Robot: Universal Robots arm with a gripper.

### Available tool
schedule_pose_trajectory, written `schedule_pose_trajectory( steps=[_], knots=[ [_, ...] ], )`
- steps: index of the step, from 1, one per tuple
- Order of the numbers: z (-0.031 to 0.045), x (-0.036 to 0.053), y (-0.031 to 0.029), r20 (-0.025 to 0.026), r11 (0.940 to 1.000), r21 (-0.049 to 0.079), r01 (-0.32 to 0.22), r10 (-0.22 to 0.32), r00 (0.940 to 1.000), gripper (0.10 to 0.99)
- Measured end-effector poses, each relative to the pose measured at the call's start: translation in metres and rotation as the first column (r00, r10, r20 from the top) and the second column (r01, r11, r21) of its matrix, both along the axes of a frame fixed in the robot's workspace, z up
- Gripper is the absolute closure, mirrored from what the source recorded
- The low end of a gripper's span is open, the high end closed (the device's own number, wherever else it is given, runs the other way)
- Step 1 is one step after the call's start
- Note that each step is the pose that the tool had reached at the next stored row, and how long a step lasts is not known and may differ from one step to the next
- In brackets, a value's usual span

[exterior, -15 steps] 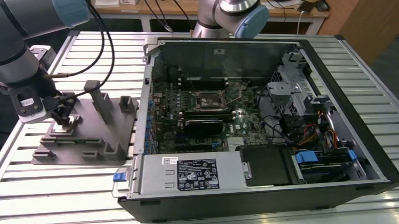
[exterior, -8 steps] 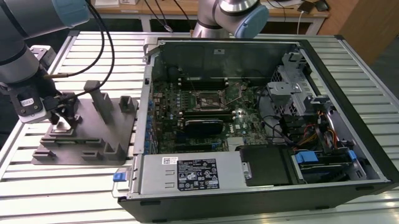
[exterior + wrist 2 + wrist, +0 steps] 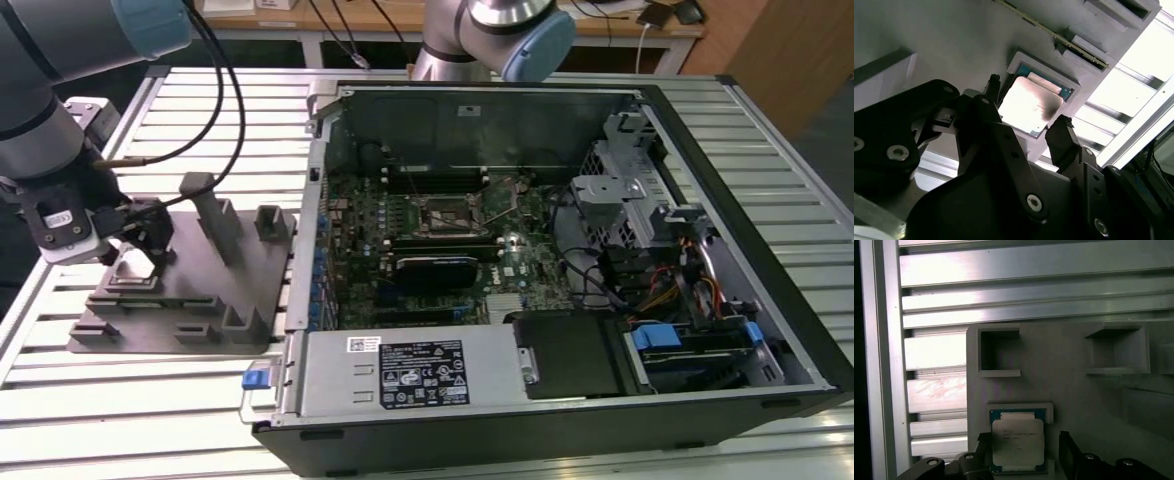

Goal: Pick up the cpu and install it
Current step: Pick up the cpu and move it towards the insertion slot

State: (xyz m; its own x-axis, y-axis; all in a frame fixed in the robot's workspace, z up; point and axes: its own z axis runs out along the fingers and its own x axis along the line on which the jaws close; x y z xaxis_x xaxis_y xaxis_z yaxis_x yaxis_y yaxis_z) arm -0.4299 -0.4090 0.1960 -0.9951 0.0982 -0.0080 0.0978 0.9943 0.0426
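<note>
Finding: the gripper (image 3: 1027,101) is open and poised low over the grey fixture block (image 3: 1064,390) at the exterior view's left, with its jaws straddling the cpu (image 3: 1017,440). The cpu lies flat, silver face up, in a shallow square recess of the block, and in both wrist views it looks fully seated. One of the fingers (image 3: 1061,134) stands clear of the chip's edge in the first wrist view. The opposite one sits closer to the chip, and contact there cannot be confirmed. The step in hand is judged to be the grasp, with nothing lifted yet. To do it well, centre the jaws so both pads meet opposite edges together, since the uneven gap suggests the near finger would otherwise push the chip against the recess wall. Keep the pads on the thin rim and off the recess lip, which sits tight around the chip and could catch a fingertip. Close gently and squarely, as the part is thin and a skewed grip would likely tilt it. The motherboard socket (image 3: 447,210) lies well apart, inside the open computer case (image 3: 747,200) on the slatted table (image 3: 134,420).
</note>
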Motion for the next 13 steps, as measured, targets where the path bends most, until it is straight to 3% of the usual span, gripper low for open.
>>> schedule_pose_trajectory(
  steps=[13],
  knots=[
    [-0.0096, -0.0026, 0.0, 0.0, 1.0, 0.0, -0.009, 0.009, 1.0, 0.439]
  ],
)
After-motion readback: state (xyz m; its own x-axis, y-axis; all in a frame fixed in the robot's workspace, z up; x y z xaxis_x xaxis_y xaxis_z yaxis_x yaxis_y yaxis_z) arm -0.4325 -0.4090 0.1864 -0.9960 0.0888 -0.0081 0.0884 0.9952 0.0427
